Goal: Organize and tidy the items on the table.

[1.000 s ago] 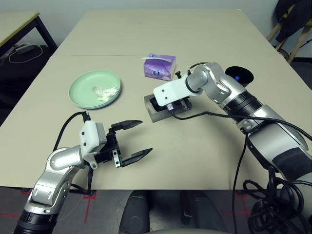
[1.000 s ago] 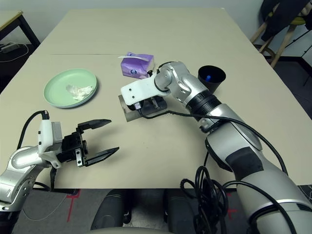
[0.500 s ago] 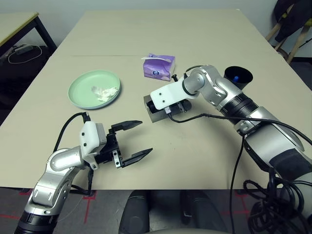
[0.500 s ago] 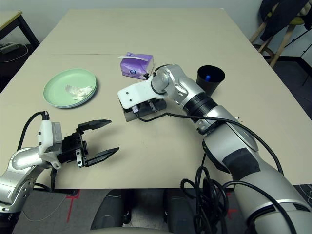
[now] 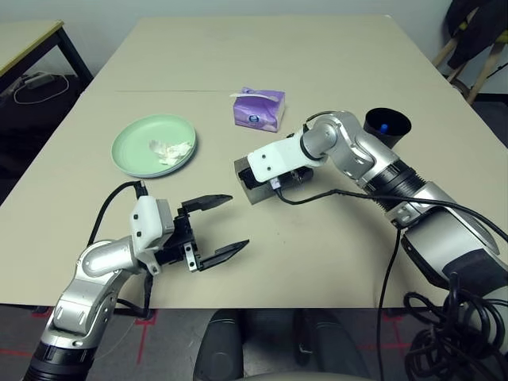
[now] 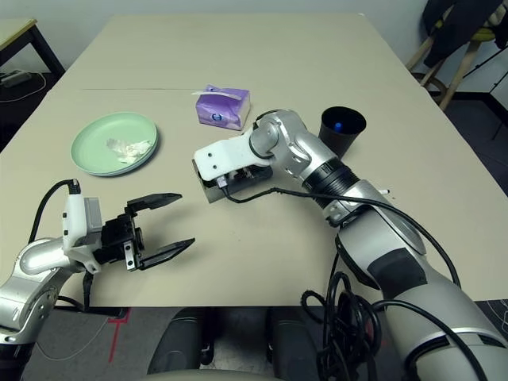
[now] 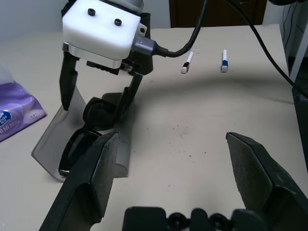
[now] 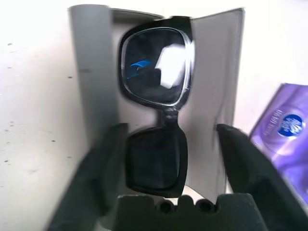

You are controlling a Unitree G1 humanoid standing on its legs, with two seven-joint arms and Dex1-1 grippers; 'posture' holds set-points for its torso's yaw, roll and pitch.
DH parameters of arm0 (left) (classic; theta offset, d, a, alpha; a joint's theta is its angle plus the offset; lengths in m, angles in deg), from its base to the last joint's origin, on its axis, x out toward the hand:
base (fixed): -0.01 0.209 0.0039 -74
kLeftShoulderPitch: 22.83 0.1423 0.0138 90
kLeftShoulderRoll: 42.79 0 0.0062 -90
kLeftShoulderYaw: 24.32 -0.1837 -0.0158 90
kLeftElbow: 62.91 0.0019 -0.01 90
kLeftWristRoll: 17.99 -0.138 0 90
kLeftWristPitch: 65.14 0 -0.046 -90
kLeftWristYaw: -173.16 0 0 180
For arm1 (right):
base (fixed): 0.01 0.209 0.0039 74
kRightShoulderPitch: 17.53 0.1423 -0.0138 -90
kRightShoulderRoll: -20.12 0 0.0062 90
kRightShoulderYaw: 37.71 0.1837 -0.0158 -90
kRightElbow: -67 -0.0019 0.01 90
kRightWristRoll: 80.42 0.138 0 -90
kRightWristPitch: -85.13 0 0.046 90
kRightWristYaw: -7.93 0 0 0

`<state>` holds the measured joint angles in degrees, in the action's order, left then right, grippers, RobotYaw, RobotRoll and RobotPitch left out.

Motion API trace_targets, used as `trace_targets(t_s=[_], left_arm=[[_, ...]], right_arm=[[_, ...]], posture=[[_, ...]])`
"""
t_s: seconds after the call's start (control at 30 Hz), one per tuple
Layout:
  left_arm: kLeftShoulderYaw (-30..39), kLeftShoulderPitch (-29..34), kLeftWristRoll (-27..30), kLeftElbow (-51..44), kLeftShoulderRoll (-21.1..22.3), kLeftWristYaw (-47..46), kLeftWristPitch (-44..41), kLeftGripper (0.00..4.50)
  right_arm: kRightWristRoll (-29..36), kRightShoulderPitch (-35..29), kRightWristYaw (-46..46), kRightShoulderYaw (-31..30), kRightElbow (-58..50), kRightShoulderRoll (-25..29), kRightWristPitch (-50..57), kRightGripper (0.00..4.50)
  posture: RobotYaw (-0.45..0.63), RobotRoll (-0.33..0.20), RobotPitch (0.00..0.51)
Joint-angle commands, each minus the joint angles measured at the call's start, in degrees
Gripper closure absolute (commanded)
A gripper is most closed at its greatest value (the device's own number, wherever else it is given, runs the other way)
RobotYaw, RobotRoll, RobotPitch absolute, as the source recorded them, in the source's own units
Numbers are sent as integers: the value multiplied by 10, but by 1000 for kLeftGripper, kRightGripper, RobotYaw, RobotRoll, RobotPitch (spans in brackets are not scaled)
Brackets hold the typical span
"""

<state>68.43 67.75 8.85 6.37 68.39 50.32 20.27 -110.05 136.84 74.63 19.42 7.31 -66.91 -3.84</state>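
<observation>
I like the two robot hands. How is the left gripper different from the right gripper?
The left gripper hangs over bare table, near the robot; the right gripper is over the open grey case. The left gripper points level; the right gripper tilts down at the sunglasses lying in the case. Nothing sits between the left gripper's fingers; the right gripper's fingers straddle the sunglasses. Both are open and have black fingers.

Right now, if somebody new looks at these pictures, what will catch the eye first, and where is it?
The right gripper hangs open just above the black sunglasses, which lie in the open grey glasses case near the middle of the table. Behind it stands the purple tissue box, and to the left a mint green plate holds crumpled white tissue. The left gripper waits open near the front edge.
</observation>
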Motion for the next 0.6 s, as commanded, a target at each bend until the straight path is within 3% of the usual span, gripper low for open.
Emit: trace_targets(t_s=[0.03,0.33,0.6], left_arm=[[-10,-7,-4,14,-2,2,-6,0],[8,-51,15,27,-32,-51,-48,0],[25,-104,23,44,-56,-129,-123,0]], right_arm=[[18,0,10,14,-13,3,20,25],[88,-41,32,82,-118,45,136,25],[206,-167,-68,212,-267,22,200,25]], posture=[[172,0,98],[155,0,91],[130,0,94]])
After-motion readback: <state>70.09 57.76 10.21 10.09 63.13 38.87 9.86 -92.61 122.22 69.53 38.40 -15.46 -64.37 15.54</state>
